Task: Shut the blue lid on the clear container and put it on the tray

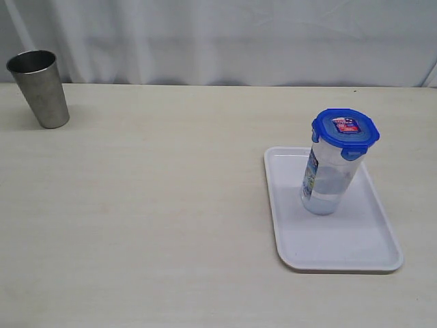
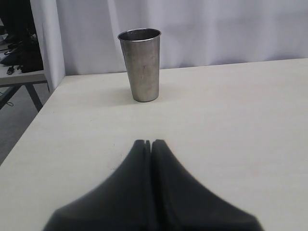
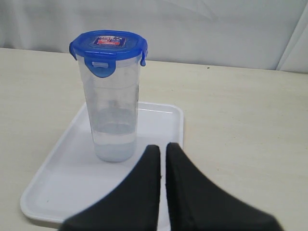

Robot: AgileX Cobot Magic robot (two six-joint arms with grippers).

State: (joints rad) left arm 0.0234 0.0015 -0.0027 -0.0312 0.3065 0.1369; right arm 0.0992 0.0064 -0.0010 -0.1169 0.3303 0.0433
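At the far left, near the back edge of the desk (image 1: 171, 205), a tapered grey steel cup (image 1: 39, 87) stands upright with its mouth open. It is no part of this job and sits well apart from everything else, so it should not get in the way.

The left fingers (image 2: 137, 163) are pressed together with nothing between them. They hang well above bare desk, pointing toward the cup but well short of it, which looks like an idle, out-of-the-way pose. The middle stretch of the desk carries nothing.

To the right lies the flat white rectangular plastic tray (image 1: 341, 246) with its low rim. The tall clear plastic container (image 1: 328, 181) stands upright on it, toward the tray's farther half, with its base wholly inside the rim. Its lower part looks cloudy; whether that is liquid I cannot tell.

The bright blue round plastic lid (image 1: 345, 128) sits level across the container's mouth, sticker upward. The snap tabs that show are folded down over the rim, so it appears latched, not just resting. With the lid shut and the container on the tray, the task looks finished.

The right fingers (image 3: 144, 173) are closed on nothing. They hover short of the near end of the tray, aimed at the container without touching it, which leaves it standing by its own weight.
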